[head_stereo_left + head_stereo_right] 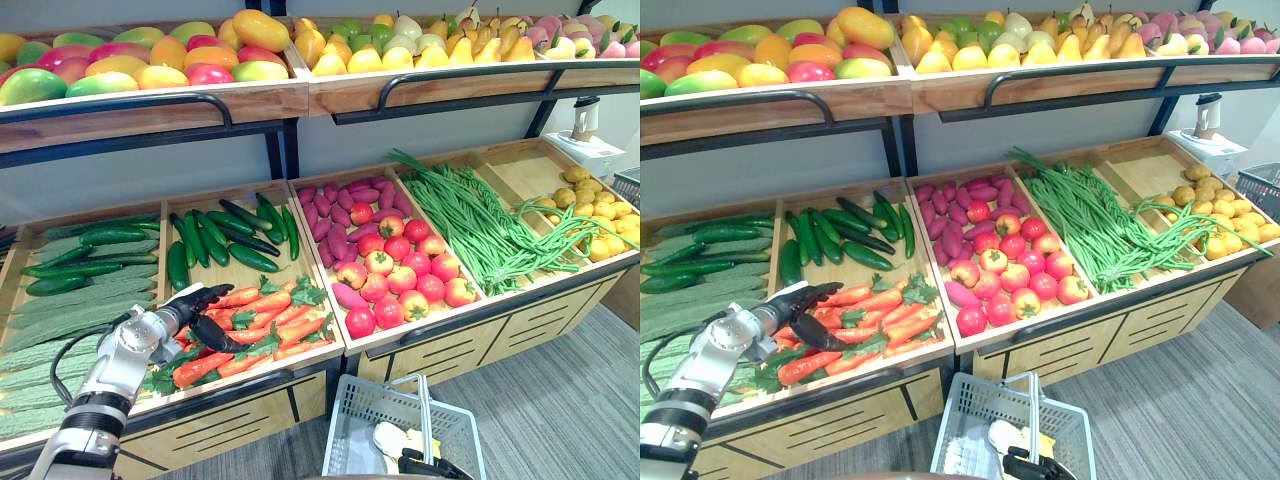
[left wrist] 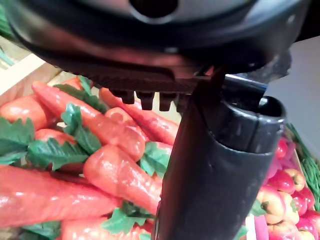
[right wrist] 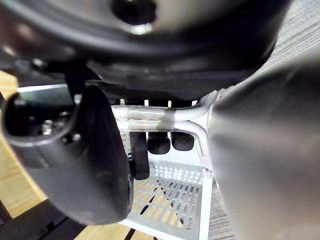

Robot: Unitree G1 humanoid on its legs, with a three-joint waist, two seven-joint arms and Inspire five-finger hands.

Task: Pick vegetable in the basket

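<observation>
Wooden display shelf (image 1: pixel 250 100), its lower tier split into bins. In the front bin (image 1: pixel 300 360), carrots (image 1: pixel 265 305) lie flat, long axes slanting across it, most leafy ends to the right. Left hand (image 1: pixel 200 310) is over their left end, fingers and thumb spread. Plastic basket (image 1: pixel 350 420) below holds a pale item (image 1: pixel 392 440). Right hand (image 3: pixel 75 165) is curled round its handle (image 3: pixel 165 117).

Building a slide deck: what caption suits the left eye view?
Open left hand hovers over the carrots; right hand grips the basket by its handle.
</observation>
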